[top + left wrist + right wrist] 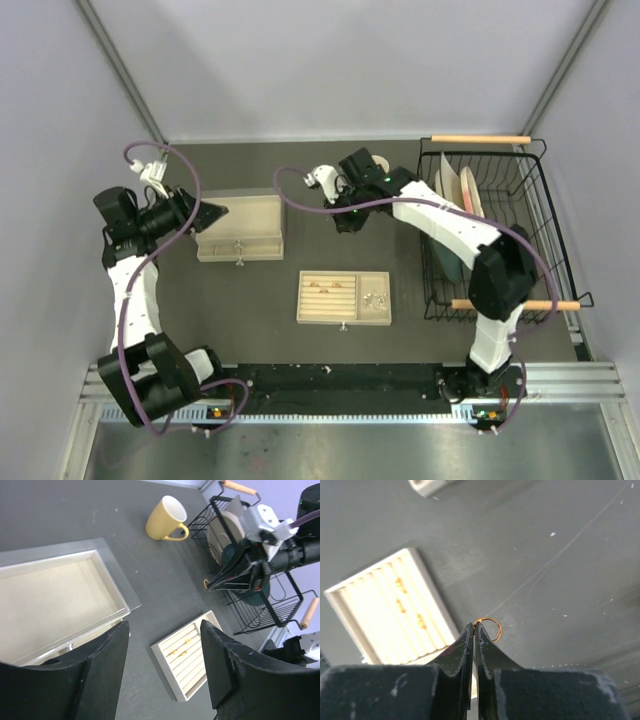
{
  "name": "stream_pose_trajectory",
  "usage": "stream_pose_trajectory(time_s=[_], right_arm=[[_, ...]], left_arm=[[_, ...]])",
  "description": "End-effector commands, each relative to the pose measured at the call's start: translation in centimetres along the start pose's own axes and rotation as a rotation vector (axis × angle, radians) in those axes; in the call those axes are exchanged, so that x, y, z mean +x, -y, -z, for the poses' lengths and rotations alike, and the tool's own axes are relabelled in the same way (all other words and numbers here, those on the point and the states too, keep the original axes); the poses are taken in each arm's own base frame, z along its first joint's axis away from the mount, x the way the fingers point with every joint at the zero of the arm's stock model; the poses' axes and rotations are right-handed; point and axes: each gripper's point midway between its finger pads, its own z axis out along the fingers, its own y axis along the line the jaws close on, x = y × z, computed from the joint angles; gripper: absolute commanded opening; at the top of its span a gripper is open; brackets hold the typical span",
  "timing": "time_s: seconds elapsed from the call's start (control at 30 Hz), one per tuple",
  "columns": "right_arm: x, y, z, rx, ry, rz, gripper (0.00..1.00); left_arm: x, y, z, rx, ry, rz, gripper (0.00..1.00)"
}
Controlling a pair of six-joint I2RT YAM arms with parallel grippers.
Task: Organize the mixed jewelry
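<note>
Right gripper (474, 628): fingers together, clamped on a thin gold wire ring (499, 630) at their very tips, clear of the table. The cream slotted ring tray (380, 605) lies just left of the fingertips. Left gripper (165, 662): fingers apart, nothing between them. Judged step: carrying the ring to the tray. Next: centre over a free groove, lower, release gently.

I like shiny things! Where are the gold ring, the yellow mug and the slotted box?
gold ring (500, 629): right wrist view, its right rim.
yellow mug (159, 524): left wrist view, its side wall.
slotted box (300, 298): top view, its left rim.
</note>
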Motion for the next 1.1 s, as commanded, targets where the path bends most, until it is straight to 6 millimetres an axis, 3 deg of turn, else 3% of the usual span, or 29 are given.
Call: stream_pose_trajectory(time_s=[0.0,0.17,0.27,0.5,0.6,0.77,0.8,0.87,1.07], right_arm=[[-2.4,-3.6,6.1,-0.138,0.107,-0.012,0.00],[-5.7,-8.9,12.2,-0.402,0.227,0.016,0.00],[-6.3,-12.0,15.1,-0.576,0.256,0.034,0.00],[-6.6,-16.7,19.0,-0.787,0.301,0.114,0.00],[-6.6,-18.4,20.3,-0.847,0.307,0.141,0.00],[-6.1,-20.0,21.2,-0.890,0.302,0.174,0.00],[-6.0,-20.4,21.3,-0.900,0.299,0.181,0.00],[-6.0,-20.7,21.7,-0.905,0.304,0.190,0.00],[-6.5,-21.2,22.7,-0.916,0.330,0.216,0.00]], left_arm=[[-1.5,3.1,0.2,0.188,0.024,-0.105,0.64],[-1.2,8.1,0.5,0.345,0.032,-0.368,0.63],[-0.8,12.1,0.2,0.429,0.042,-0.531,0.63],[2.2,19.5,-0.9,0.600,0.024,-0.765,0.64],[2.9,20.9,-0.9,0.636,0.005,-0.804,0.65],[2.5,21.1,-1.2,0.572,-0.029,-0.909,0.65],[3.8,20.9,-0.8,0.574,-0.081,-0.899,0.65],[3.6,21.6,-0.2,0.595,-0.063,-1.029,0.65],[5.4,22.5,0.8,0.649,-0.106,-1.112,0.62]])
